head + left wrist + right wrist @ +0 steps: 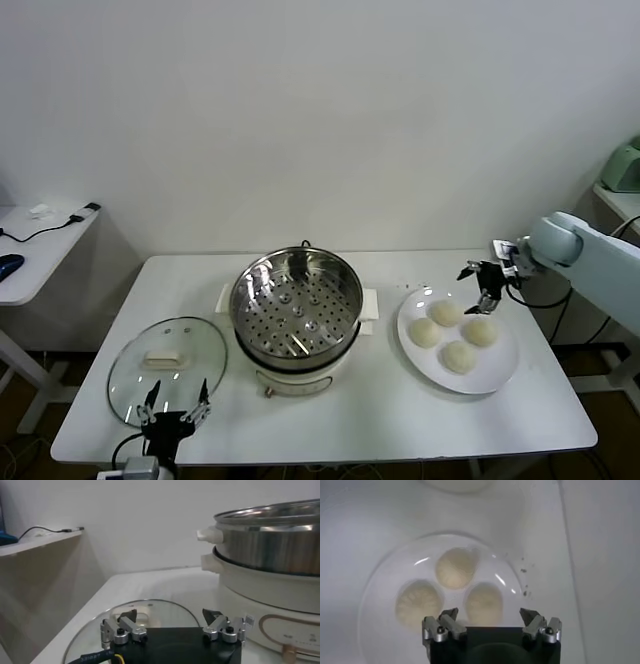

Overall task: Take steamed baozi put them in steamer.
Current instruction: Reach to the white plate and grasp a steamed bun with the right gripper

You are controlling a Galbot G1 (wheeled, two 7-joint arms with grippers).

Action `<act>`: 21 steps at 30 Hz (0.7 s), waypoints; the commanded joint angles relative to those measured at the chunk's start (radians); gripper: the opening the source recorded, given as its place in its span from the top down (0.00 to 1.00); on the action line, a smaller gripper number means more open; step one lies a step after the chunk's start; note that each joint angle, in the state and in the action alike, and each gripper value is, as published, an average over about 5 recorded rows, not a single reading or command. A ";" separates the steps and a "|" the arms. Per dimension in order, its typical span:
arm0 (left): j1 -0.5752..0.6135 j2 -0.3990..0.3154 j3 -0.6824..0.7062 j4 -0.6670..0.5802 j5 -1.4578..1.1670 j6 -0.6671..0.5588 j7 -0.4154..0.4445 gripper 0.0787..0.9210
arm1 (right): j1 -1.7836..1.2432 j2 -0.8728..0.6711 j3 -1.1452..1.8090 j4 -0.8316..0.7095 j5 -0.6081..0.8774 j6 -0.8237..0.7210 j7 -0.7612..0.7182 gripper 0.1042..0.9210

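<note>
At right of the head frame, our right gripper [483, 285] hovers spread wide over the baozi [447, 312] on the plate [500, 375]; squeezing hard could dent one. Steamer [297, 300] sits centre; left gripper [176, 404] waits open, lower left.

White desk [400, 420] carries three things directly: glass lid [167, 365] flat at the robot's left near the front edge, steamer [297, 318] on its cream base in the middle, white plate [500, 375] on the right with four baozi [424, 333] on it. Steamer's perforated tray bare.
</note>
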 commanded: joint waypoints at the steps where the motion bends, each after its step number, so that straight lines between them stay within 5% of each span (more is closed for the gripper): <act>1: 0.001 0.001 0.002 0.010 0.004 0.001 0.001 0.12 | 0.022 0.169 -0.121 -0.212 0.012 -0.005 -0.058 0.12; 21: -0.013 -0.003 0.019 0.030 0.020 -0.005 0.001 0.12 | -0.129 0.305 0.048 -0.393 -0.104 -0.023 0.030 0.12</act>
